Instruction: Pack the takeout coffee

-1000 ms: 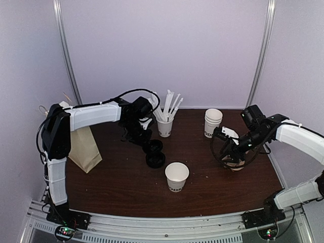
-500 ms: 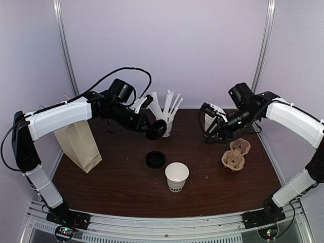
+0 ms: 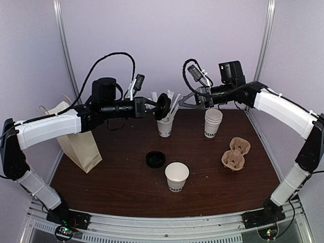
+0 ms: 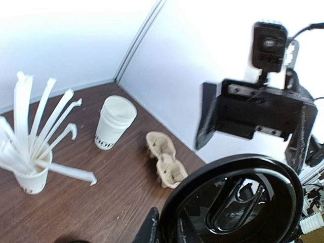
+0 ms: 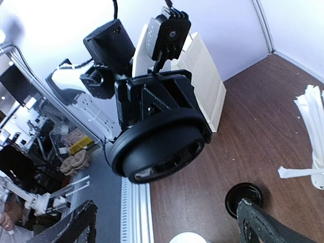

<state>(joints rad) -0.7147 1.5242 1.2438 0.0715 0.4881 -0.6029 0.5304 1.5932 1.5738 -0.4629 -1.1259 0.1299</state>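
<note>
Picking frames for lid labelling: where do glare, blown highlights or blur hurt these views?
Left wrist: the walls are blown out white, and the glossy round black plastic lid mirrors its surroundings, though edges stay sharp. Right wrist: glare whitens the upper left; the lid reads clearly. Top external: even, soft light, no glare.

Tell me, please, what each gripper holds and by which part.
The left gripper pinches a black lid by its edge; the right gripper is open and empty.
</note>
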